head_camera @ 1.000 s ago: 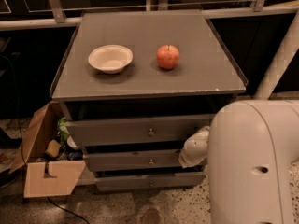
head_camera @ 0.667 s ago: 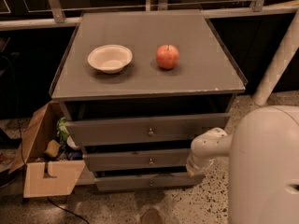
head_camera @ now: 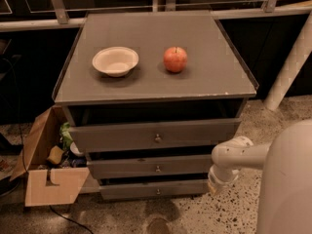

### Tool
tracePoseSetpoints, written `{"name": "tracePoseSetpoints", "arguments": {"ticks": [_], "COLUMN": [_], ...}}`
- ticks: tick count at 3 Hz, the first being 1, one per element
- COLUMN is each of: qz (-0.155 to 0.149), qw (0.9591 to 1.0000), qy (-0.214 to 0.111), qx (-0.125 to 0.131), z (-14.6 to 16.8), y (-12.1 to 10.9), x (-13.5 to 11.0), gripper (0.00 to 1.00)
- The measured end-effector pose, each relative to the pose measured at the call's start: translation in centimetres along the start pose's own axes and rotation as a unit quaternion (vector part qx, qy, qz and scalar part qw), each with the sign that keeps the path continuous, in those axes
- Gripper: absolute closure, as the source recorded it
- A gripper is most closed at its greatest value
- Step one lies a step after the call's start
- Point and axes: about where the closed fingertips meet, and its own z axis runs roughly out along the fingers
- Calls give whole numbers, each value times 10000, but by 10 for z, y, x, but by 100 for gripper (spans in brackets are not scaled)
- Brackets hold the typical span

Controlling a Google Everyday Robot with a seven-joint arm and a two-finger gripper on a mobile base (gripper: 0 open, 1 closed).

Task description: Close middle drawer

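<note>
The grey wooden cabinet [head_camera: 156,89] has three drawers. The middle drawer [head_camera: 126,167] has a flat front and a small brass knob [head_camera: 157,168]. It stands slightly out, with a dark gap above it. The top drawer [head_camera: 122,136] stands further out over it. The lowest drawer [head_camera: 131,190] sits below. My white arm [head_camera: 226,162] reaches in from the right and ends beside the right end of the middle drawer's front. My gripper is in view, pointing down below the arm's rounded joint and wrist section.
A white bowl [head_camera: 115,61] and a red apple [head_camera: 175,59] sit on the cabinet top. An open cardboard box [head_camera: 46,179] with clutter lies on the floor to the left. A white post [head_camera: 290,65] leans at the right. My white body [head_camera: 290,189] fills the lower right.
My arm and body have drawn back to the right, uncovering the right ends of the drawer fronts. The drawers, bowl and apple have not moved.
</note>
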Motion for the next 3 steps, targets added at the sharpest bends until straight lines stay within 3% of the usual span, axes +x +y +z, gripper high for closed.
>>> {"name": "tracePoseSetpoints", "arguments": {"ticks": [3], "qz": [0], "qw": [10000], "qy": [1], "qx": [0], "z": [0], "y": [0], "x": [0], "gripper": [16]}}
